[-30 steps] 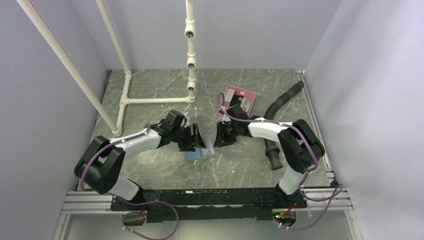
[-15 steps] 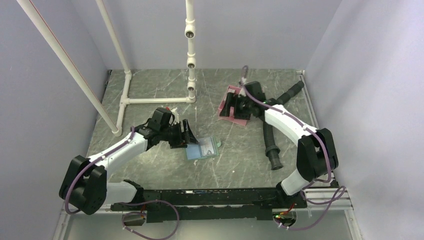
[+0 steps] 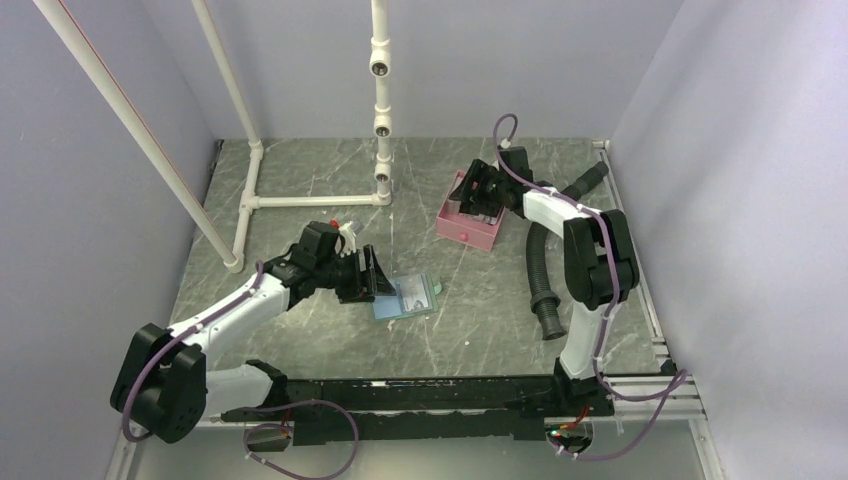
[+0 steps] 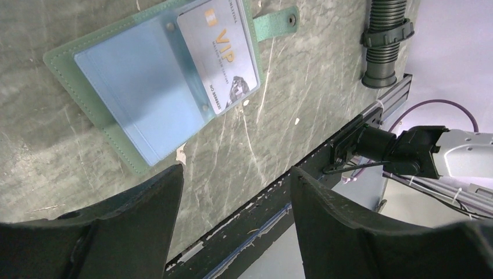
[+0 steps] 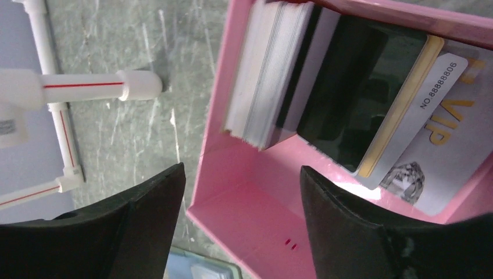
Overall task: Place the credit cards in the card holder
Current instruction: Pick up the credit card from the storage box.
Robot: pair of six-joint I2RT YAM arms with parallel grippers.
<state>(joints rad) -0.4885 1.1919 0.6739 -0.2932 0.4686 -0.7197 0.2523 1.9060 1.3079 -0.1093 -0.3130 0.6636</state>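
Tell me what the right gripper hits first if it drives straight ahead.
Most likely the pink tray: the open right gripper points at its bare pink part just below the stack of cards. Depth is unclear.

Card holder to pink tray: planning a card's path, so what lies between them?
Only bare tabletop between card holder and pink tray, seen in the top view.

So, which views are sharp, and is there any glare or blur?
Top external: even light, sharp. Left wrist: holder sharp, with a faint sheen on it. Right wrist: card stack slightly blurred, dark card reflective.
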